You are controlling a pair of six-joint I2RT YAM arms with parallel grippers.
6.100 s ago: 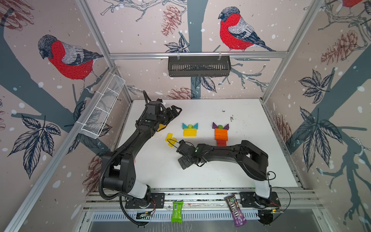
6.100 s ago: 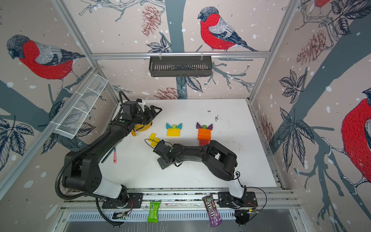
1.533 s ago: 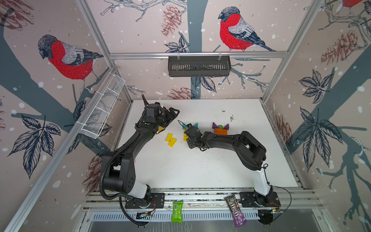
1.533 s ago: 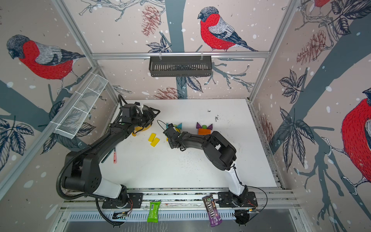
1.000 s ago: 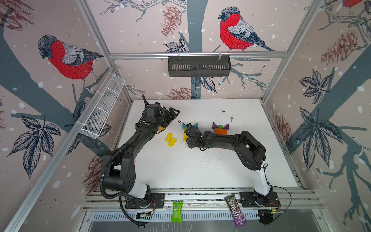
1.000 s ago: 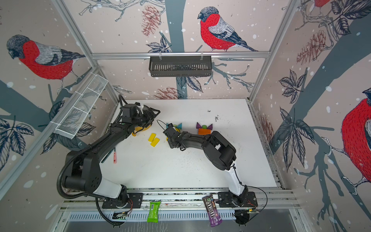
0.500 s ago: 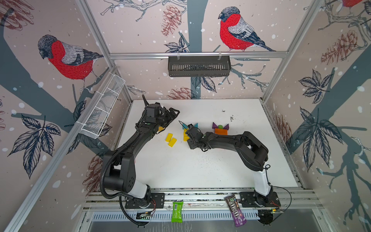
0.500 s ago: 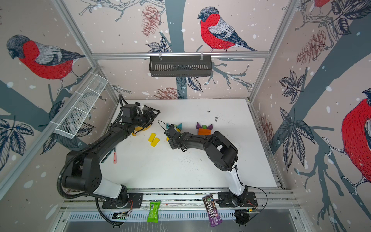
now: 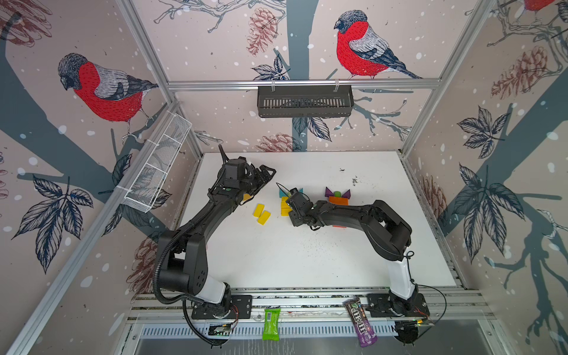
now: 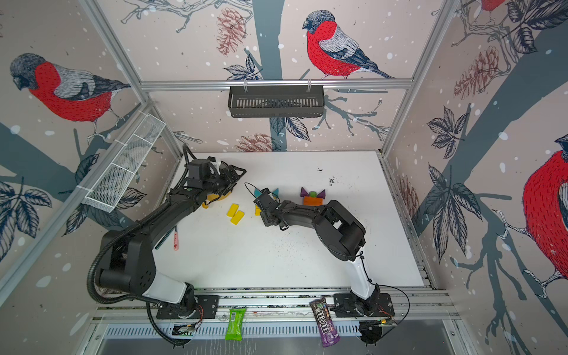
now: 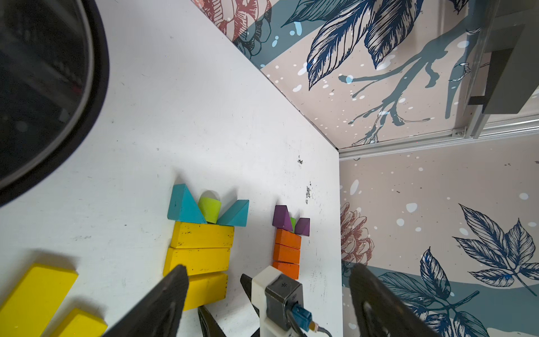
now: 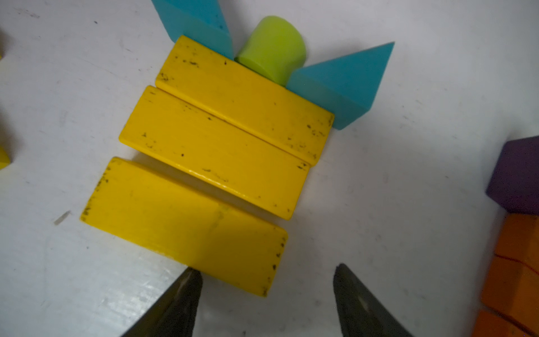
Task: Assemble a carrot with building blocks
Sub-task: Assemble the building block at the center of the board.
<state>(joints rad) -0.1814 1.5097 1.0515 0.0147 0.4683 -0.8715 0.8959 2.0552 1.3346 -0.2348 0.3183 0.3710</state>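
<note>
Yellow bar (image 12: 186, 224) just ahead of right tool (image 12: 267, 270), spread, empty, left tool (image 11: 268, 267) spread

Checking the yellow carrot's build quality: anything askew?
Yes. The lowest yellow bar lies apart from the middle yellow bar, a visible gap between them, while the middle one sits tight against the top yellow bar. Paint on all three is chipped.

Three yellow bars (image 12: 215, 151) lie flat, side by side, below two teal triangles (image 12: 341, 84).
</note>
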